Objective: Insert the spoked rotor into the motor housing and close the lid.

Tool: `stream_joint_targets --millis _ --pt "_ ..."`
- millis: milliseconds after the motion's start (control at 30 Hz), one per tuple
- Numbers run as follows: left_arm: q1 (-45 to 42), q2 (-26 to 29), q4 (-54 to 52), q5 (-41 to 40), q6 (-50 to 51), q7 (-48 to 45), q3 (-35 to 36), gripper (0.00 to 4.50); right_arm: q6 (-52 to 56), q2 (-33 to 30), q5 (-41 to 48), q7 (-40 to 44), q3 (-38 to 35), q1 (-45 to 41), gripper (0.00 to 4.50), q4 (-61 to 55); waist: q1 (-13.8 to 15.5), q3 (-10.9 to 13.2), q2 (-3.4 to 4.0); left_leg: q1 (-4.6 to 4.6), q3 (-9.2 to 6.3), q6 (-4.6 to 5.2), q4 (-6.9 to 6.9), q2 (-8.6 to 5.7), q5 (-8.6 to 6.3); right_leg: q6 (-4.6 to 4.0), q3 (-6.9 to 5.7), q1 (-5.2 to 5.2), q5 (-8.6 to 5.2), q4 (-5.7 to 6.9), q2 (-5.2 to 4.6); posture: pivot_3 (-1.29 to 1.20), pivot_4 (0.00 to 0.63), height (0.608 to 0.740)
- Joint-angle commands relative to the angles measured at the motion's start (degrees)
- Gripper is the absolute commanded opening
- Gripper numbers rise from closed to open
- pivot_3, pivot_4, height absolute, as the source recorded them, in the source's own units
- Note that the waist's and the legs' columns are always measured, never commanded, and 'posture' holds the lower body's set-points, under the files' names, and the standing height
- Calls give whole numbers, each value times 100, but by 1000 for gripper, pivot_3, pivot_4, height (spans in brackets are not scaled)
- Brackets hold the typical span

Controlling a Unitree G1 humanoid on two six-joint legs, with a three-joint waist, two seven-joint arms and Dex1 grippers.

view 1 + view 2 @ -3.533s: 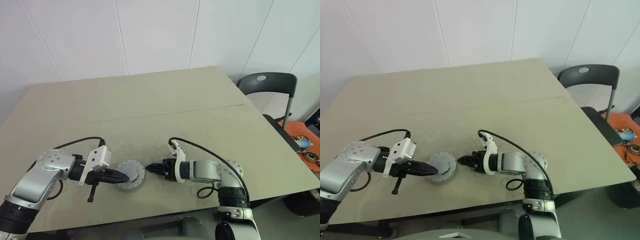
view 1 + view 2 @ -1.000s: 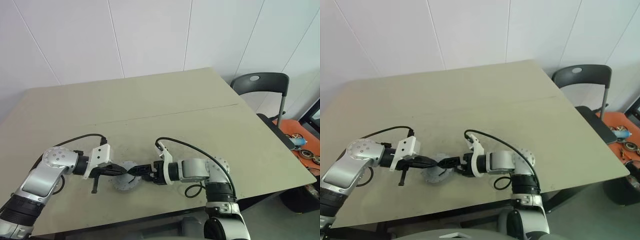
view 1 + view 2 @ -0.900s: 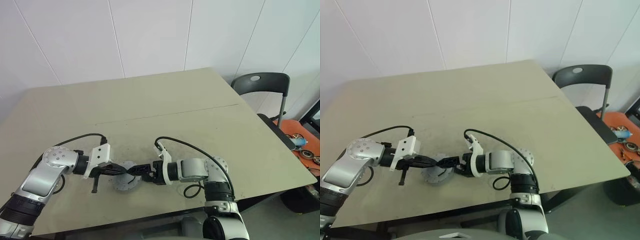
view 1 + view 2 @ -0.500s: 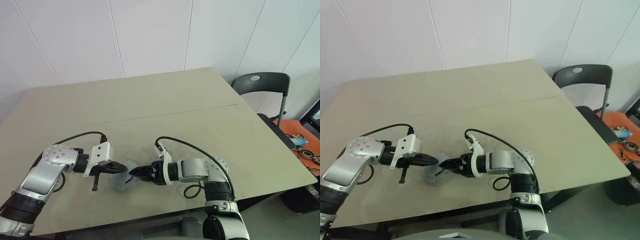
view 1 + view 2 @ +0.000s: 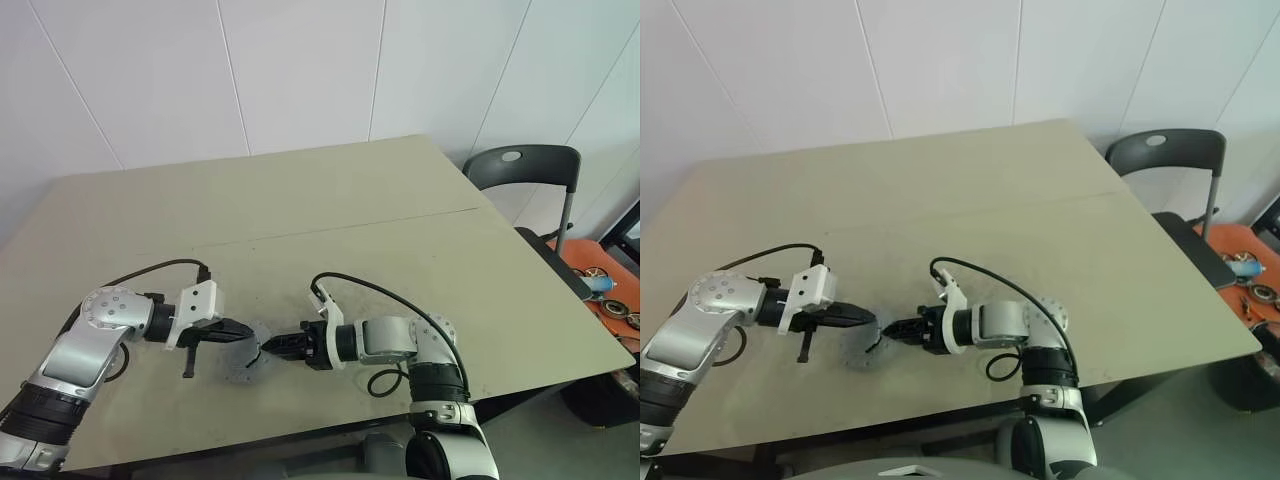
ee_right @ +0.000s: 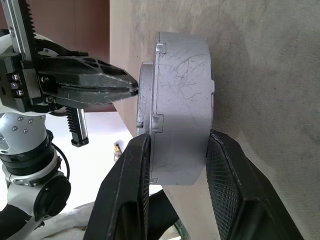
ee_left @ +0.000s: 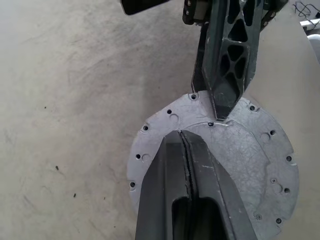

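The grey metal disc with a notched rim, the lid (image 7: 235, 150), was seen lying flat on the scuffed beige tabletop (image 5: 330, 230), near its front edge and between the two grippers. In the right wrist view, this disc was seen edge-on above a plain silver round metal can, the motor housing (image 6: 182, 107), the stack's axis standing upright from the table and its broad face turned upward. The spoked rotor could not be made out.

The right gripper (image 6: 175, 165) was set across the rim of the housing, one black finger (image 6: 232, 200) against the can's underside at the table and the other on the lid's side, so that the stack was pinched between them. The left gripper (image 7: 187, 150) was held over the lid's face with its two fingers pressed together on nothing, the tips pointing toward the right gripper.

Beyond the table's right edge, a black plastic chair (image 5: 525, 170) stood. Past it, an orange surface bearing small round metal parts (image 5: 605, 295) was visible.
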Motion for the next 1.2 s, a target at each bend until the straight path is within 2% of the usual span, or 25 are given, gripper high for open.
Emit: stream_joint_targets --millis 33,100,200,400,500,633,767,1100,1133,1200 --pt "-155 -486 124 -302 294 523 239 0 -202 382 216 194 -176 -244 1219 -1 2 0 0 0 0 0 1 -1 0 0 0 0 0 1 -1 0 0 740" --pt "-145 -754 70 -572 537 729 412 0 -428 418 307 179 -357 -295 1219 97 1 0 -9 -3 -2 0 3 -1 0 1 0 0 1 -1 -1 0 0 740" --pt "-175 -1265 -91 -1452 1475 1274 920 0 -946 474 521 107 -693 -402 1219 285 0 0 -10 -12 -5 0 6 -3 0 0 1 -8 1 0 -6 0 0 740" --pt "-261 -1486 174 -1798 2158 2096 1521 0 -1541 421 588 50 -852 -408 1219 408 -12 0 -10 -22 -6 -1 3 -4 0 0 2 -22 2 0 -6 0 0 740" --pt "-458 -1779 532 -2205 2589 2810 2120 0 -1908 401 520 112 -890 -426 1219 426 -2 -2 -12 -37 -7 -3 6 -5 1 0 2 -33 2 1 -6 0 0 740" --pt "-419 -2099 809 -2464 2996 3487 2560 0 -2737 452 534 252 -1091 -560 1219 493 -2 -3 -14 -62 -7 -35 17 -9 19 0 2 -54 3 3 -11 0 0 740" --pt "-127 -2627 440 -2987 3450 3831 2701 870 -3132 433 569 519 -1064 -635 1219 524 -4 -5 -18 -85 -6 -41 21 -15 22 0 3 -76 5 1 -19 0 0 740" --pt "-1 -3735 -25 -3997 4106 4895 2836 4326 -3245 394 812 802 -835 -626 1219 303 4 -8 -23 -92 -2 -46 30 -15 24 -13 7 -82 13 5 -16 0 0 740" --pt "-22 -3789 -47 -4084 4183 5034 2857 4488 -3249 387 838 812 -821 -624 1219 288 4 -8 -23 -93 -2 -45 34 -15 24 -14 7 -81 13 8 -16 0 0 740" --pt "-77 -3842 4 -4200 4328 5274 2877 4488 -3250 377 879 843 -790 -627 1219 286 6 -8 -23 -94 -2 -45 44 -16 24 -14 6 -78 13 9 -16 0 0 740"
